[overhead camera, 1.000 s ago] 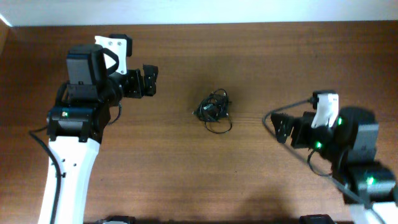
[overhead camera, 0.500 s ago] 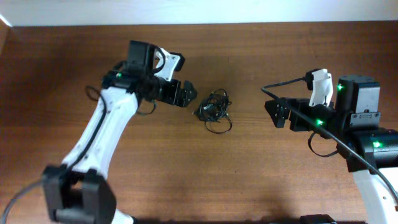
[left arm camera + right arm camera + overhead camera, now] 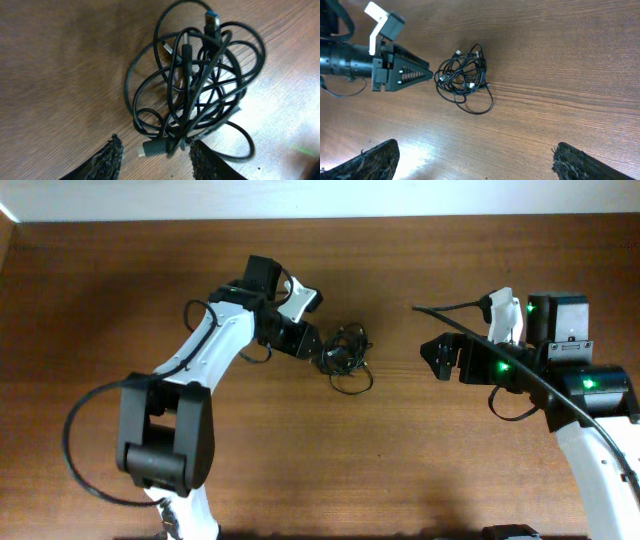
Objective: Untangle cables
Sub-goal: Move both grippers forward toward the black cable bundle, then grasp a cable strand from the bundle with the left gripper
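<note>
Cables (image 3: 345, 355): one small knotted clump lying flat on the table (image 3: 300, 470), about mid-width and a bit toward the far side. One slack loop trails out on its near side.
Tangle: thin black loops are stacked and threaded through one another. One plug (image 3: 152, 148) lies at the clump's left edge, and a blue-tipped plug (image 3: 211, 20) sticks out on the opposite side.
Left gripper (image 3: 316, 352): right at the clump's left edge, with its jaws apart. The fingertips sit either side of the near plug and are not closed on it.
Right gripper (image 3: 440, 362): well apart to the right, pointing at the clump. Its jaws are spread wide and hold nothing.
Step in hand: from where I stand, it looks like the first grip, with the left side taking that plug end.
Doing it well: close on the plug or its one cord only, not on a bundle of loops. Lift gently so that the rest hangs loose. Bring the right gripper in to hold a different strand on the far side of the knot, then ease the two apart slowly.
Risk: a fast pull would likely drag the whole clump or cinch the knot tighter.
</note>
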